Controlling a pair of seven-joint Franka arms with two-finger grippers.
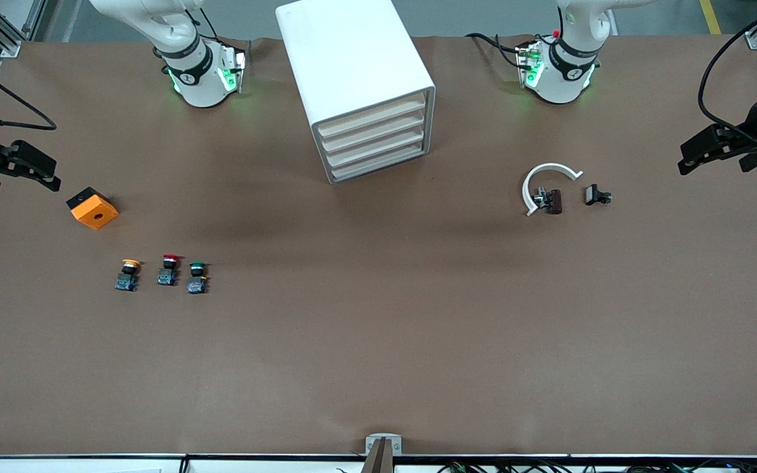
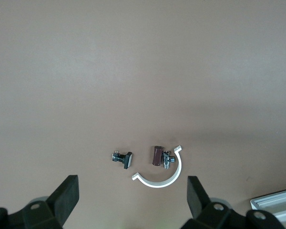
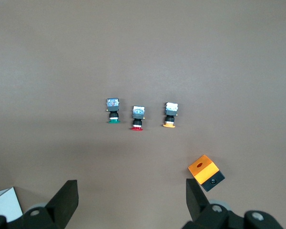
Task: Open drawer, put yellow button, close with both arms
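Observation:
The white cabinet (image 1: 359, 79) stands between the two arm bases. Its top drawer (image 1: 373, 113) and the three below it are shut. The yellow button (image 1: 129, 274) lies on the table toward the right arm's end, beside the red-capped button (image 1: 169, 269); it also shows in the right wrist view (image 3: 170, 115). My right gripper (image 1: 23, 176) hangs open and empty over the table's edge at the right arm's end, next to an orange block (image 1: 92, 208); its wrist view (image 3: 131, 200) shows bare table between the jaws. My left gripper (image 1: 713, 161) hangs open and empty over the left arm's end (image 2: 132, 200).
A green-capped button (image 1: 197, 277) lies beside the red one. A white curved clip (image 1: 546, 179), a brown part (image 1: 552, 201) and a small black part (image 1: 596, 195) lie toward the left arm's end. A cabinet corner shows in each wrist view (image 2: 276, 202) (image 3: 5, 200).

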